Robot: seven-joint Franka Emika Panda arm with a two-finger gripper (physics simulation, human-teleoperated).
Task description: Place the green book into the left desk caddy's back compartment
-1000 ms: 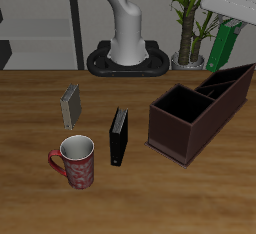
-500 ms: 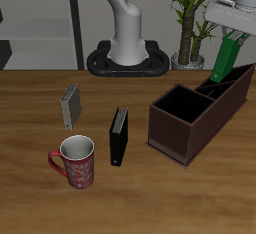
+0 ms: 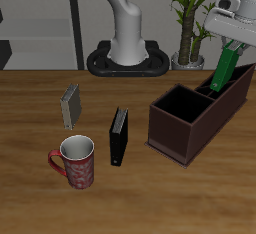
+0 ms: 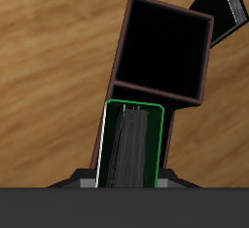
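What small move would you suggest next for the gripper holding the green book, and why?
Probably keep lowering it straight down: the gripper holds the green book tilted, its lower end at the back compartment of the desk caddy, not yet seated.

You are working in what looks like a simulated home office or study: a wooden table (image 3: 40, 203) carries books, a red patterned mug (image 3: 75, 162) and a dark desk caddy (image 3: 185, 128). Behind it stand a potted plant (image 3: 192, 18) and, perhaps, grey shelving (image 3: 40, 18), though that part is indistinct.
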